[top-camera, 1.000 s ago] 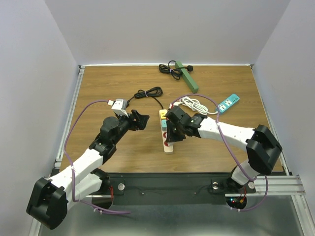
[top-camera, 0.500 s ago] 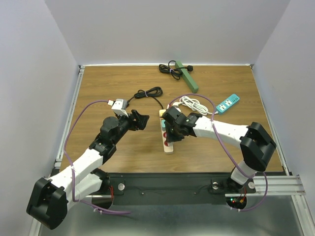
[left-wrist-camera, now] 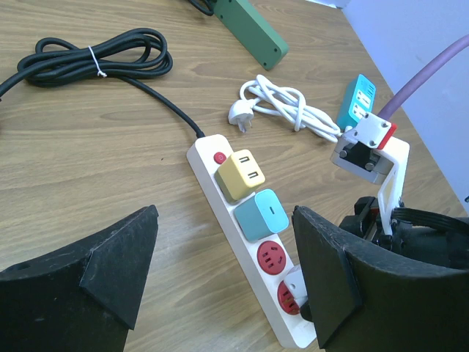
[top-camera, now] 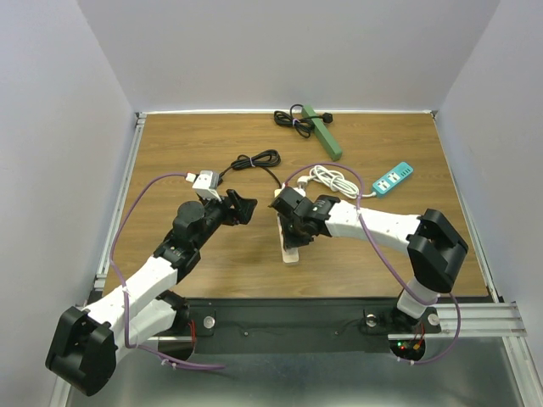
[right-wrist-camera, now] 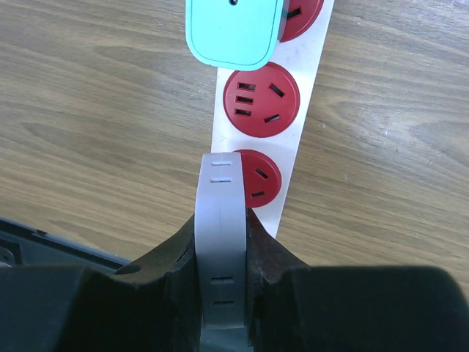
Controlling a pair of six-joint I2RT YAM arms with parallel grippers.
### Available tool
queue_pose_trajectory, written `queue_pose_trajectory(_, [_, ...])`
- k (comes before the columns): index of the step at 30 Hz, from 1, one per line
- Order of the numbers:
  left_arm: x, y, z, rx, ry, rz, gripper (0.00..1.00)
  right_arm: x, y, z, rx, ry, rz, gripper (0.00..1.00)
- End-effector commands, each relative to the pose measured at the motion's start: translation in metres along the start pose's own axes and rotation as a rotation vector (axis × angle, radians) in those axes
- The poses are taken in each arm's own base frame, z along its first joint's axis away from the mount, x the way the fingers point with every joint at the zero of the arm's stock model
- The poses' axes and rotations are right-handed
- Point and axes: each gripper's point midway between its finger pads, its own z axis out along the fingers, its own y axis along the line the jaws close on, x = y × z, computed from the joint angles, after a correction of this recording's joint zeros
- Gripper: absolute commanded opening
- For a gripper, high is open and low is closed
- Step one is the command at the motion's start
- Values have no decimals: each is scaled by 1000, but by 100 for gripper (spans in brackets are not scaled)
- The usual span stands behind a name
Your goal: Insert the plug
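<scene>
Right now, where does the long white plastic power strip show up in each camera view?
Top external: white power strip at the centre, its near end showing below the right gripper.
Left wrist: centre, running diagonally toward the lower right.
Right wrist: top centre, running down to the pale grey plug held in the fingers.
Shared landmark: the teal square adapter plugged into it, clear in both wrist views.
</scene>
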Motion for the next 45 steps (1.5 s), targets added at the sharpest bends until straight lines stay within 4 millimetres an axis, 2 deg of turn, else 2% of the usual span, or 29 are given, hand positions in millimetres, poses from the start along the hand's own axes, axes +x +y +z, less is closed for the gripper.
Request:
queue_pose_trajectory(1, [-33,-15,-1,42,-88,20,85,-5,0,-5,42,-24,6,0])
queue_pose_trajectory(12, [-34,-15,-2,42,-93,20,85,-9,-7,-7,83,-42,9,0])
queue_pose_trajectory(22, [-33,-14,-2,42,-90,21,85,-15,-4,-7,84,-60,7,0])
queue_pose_trajectory(35, [-33,-14,-4,41,-92,23,85,-14,-2,-3,105,-54,-15,0])
queue_pose_trajectory(45, [-34,-13,-4,38,-97,23,85,-6,6,6,137,-34,-54,1])
